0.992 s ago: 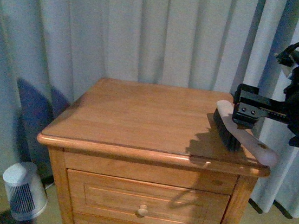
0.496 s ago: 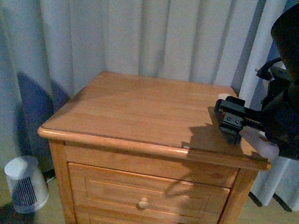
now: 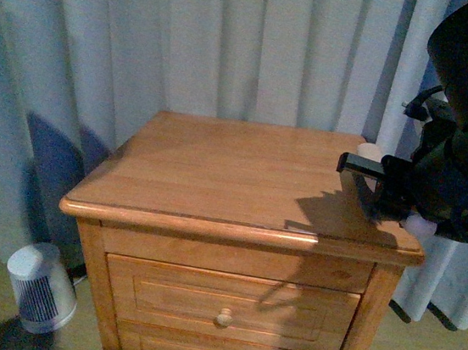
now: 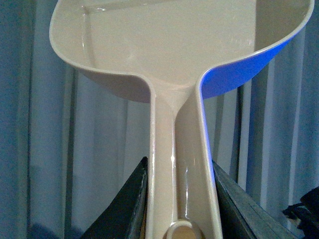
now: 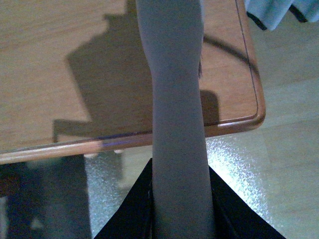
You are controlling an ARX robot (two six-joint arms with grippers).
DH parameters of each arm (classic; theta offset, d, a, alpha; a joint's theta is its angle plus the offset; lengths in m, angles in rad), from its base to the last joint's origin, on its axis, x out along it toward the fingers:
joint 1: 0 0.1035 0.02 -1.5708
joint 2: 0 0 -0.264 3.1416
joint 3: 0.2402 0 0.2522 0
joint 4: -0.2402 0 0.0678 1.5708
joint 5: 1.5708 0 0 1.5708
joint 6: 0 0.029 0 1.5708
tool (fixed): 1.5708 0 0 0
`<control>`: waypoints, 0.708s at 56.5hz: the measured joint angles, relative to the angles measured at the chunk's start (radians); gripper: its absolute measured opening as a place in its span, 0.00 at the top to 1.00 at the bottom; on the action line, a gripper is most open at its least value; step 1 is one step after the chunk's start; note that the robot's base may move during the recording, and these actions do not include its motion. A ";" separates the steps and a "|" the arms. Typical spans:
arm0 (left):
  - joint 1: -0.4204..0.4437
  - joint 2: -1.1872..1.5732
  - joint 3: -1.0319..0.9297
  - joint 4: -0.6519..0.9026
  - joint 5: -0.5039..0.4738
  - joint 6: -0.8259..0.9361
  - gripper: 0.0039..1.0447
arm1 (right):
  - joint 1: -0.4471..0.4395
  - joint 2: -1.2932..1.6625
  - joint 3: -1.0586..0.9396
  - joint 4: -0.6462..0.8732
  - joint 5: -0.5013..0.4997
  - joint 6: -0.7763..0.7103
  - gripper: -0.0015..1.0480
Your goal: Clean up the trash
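My right gripper point(image 3: 394, 190) is shut on the brush point(image 3: 371, 154), a pale handle with dark bristles, over the right edge of the wooden nightstand point(image 3: 216, 181). In the right wrist view the brush handle point(image 5: 174, 99) runs out from between the jaws above the nightstand's corner point(image 5: 249, 114). My left gripper point(image 4: 179, 209) is shut on the handle of the cream dustpan point(image 4: 174, 45), held in the air facing the curtain; it does not show in the front view. No white wad of trash shows in any view.
Pale curtains point(image 3: 233, 47) hang behind the nightstand. A small white ribbed appliance point(image 3: 39, 288) stands on the floor at the lower left. The nightstand has drawers with round knobs point(image 3: 223, 316). Floor point(image 5: 279, 164) shows beyond the nightstand's right edge.
The front view has shifted, so the nightstand sits slightly higher. My right arm with the brush has drawn in over the nightstand's right edge, hiding most of the bristles.
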 joint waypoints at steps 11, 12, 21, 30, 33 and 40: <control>0.000 0.000 0.000 0.000 0.000 0.000 0.73 | 0.015 -0.182 -0.164 0.286 0.124 -0.182 0.80; 0.000 0.000 0.000 0.000 0.000 0.000 0.73 | 0.018 -0.213 -0.187 0.328 0.133 -0.208 0.80; 0.000 0.000 0.000 0.000 0.000 0.000 0.73 | 0.054 -0.508 -0.393 0.638 0.227 -0.428 0.80; 0.000 0.000 0.000 0.000 0.000 0.000 0.73 | 0.102 -0.776 -0.589 0.784 0.317 -0.571 0.80; 0.000 0.000 0.000 0.000 0.000 0.000 0.73 | 0.115 -0.843 -0.631 0.784 0.340 -0.586 0.80; 0.000 0.000 0.000 0.000 0.000 0.000 0.73 | 0.141 -0.961 -0.698 0.774 0.389 -0.600 0.80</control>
